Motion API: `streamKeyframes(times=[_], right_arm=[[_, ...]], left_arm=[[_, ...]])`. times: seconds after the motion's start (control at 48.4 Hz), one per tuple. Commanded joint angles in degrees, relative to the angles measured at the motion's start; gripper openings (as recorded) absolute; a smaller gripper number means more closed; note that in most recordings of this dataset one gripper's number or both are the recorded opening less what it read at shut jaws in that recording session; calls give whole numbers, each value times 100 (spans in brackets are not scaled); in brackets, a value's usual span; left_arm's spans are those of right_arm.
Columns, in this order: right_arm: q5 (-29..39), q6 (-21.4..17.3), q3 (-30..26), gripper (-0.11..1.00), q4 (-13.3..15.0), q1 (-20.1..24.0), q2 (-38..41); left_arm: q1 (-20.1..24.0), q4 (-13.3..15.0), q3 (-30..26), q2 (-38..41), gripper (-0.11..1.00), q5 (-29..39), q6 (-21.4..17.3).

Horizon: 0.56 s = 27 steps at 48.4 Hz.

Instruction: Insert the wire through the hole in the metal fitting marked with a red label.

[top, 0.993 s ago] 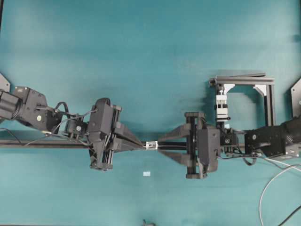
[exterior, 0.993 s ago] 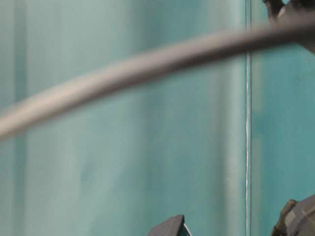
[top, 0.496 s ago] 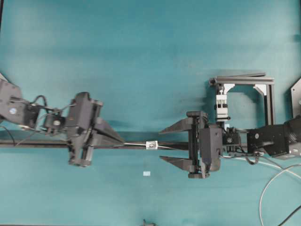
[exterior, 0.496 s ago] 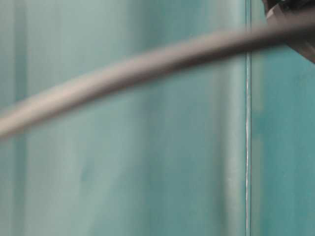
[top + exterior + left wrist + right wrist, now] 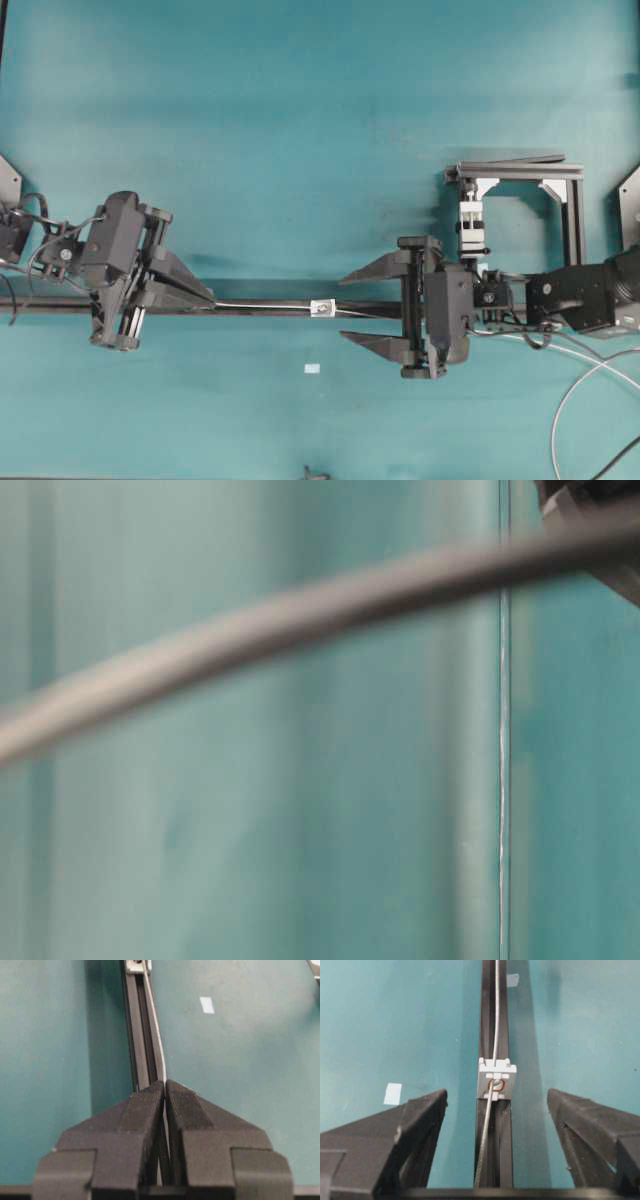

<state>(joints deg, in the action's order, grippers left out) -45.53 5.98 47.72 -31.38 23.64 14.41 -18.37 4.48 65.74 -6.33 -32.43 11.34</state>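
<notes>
Left end effector (image 5: 165, 1091) pinches the wire (image 5: 494, 1025); right end effector (image 5: 496, 1110) gapes around the red-ringed hole (image 5: 496, 1083).

A blurred cable (image 5: 300, 610) fills the table-level view.

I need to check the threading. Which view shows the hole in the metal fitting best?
The right wrist view: the red-ringed hole faces the camera, with the wire through it. Overhead shows the metal fitting tiny; the left wrist view only its edge; table-level nothing.
</notes>
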Motion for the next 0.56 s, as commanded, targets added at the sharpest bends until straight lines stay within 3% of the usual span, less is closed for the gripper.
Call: streamKeyframes(times=[0.0,0.372,0.538], right_arm=[[-26,0,-79,89,18,9,-193],[-26,0,-88,89,18,18,-193],[-26,0,-88,89,18,18,-202]], left_arm=[[-35,-62,-53,-62,-10,-9,-9],[-35,-79,-132,53,-10,193,-26],[-9,-79,-114,53,6,193,-18]])
